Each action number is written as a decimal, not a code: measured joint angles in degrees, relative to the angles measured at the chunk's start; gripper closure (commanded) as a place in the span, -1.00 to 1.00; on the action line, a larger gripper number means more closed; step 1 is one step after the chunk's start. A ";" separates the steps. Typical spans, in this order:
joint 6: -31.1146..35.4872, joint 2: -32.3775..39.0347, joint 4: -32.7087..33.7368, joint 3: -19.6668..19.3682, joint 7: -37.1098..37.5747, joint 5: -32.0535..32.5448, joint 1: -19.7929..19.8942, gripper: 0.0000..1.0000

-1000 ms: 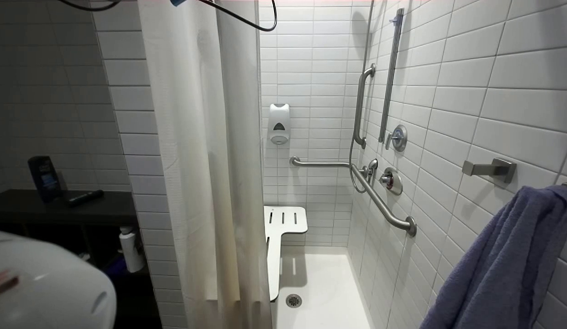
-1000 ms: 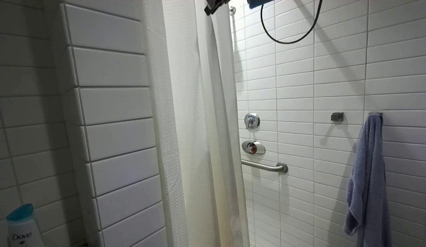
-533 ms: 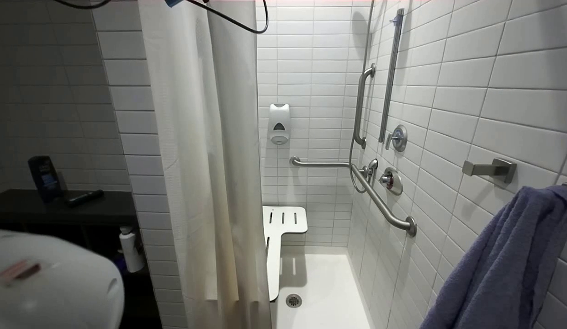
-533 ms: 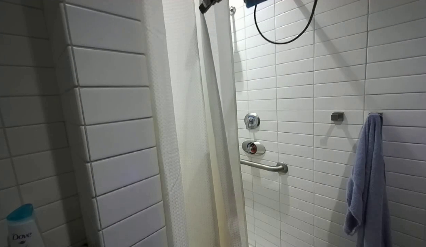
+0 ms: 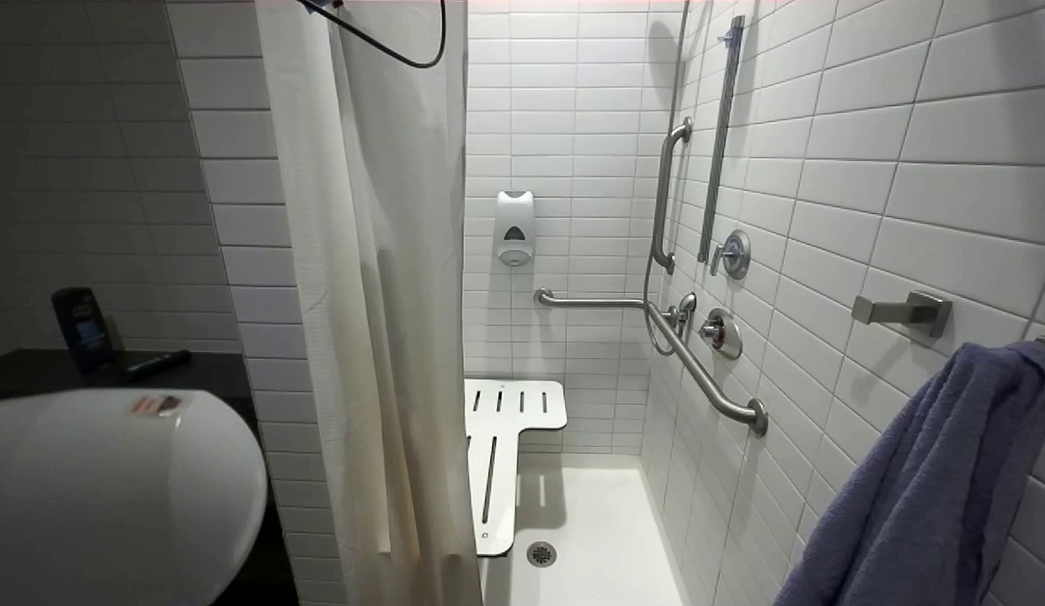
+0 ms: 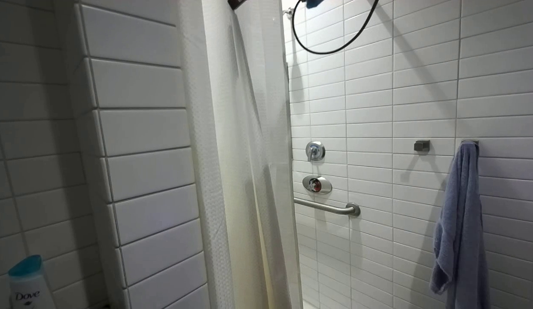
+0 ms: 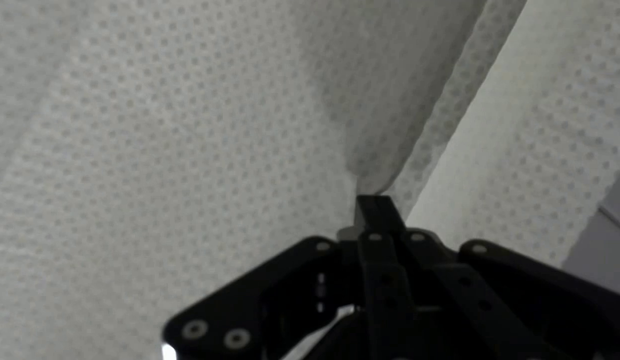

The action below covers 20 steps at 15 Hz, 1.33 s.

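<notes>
In the wrist view, the curtain [image 7: 165,150], a pale cloth with a dimpled weave, is spread behind the claw [image 7: 374,200], and a fold of it is pinched between the black jaws. The gripped part is mostly hidden by their tips. Right of the claw, a smooth grey wall [image 7: 602,245] is cut off by the frame. In an exterior view, only a dark end of the claw is seen at the top edge, with long creases formed in the curtain below. To its right, a thin black cable [image 6: 320,53] is looped; lower right, a plush purple towel [image 6: 461,223] is hung before white tiles [image 6: 502,103]. In an exterior view, the claw is cropped at the top edge; below it, a slotted white seat [image 5: 509,421] is partly covered by the curtain, and a rounded white form [image 5: 118,497] is cut off at lower left.
</notes>
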<state>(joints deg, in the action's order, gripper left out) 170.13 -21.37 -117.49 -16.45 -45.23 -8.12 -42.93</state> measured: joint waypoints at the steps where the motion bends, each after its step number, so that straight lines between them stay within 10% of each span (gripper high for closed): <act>1: -1.15 -0.74 0.19 -2.91 -3.81 -2.29 -3.89 1.00; 5: -8.52 -4.41 1.63 -11.77 -15.60 -8.16 -14.51 1.00; 10: -20.40 -6.84 4.62 -14.52 -26.75 -14.57 -15.58 1.00; 12: -24.76 -6.88 6.13 -14.84 -30.25 -16.70 -14.94 0.46; 20: -36.98 -5.22 7.16 -12.41 -41.41 -23.73 -7.52 -0.58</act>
<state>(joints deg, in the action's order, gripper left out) 133.15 -26.59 -110.33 -28.86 -86.64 -31.85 -50.46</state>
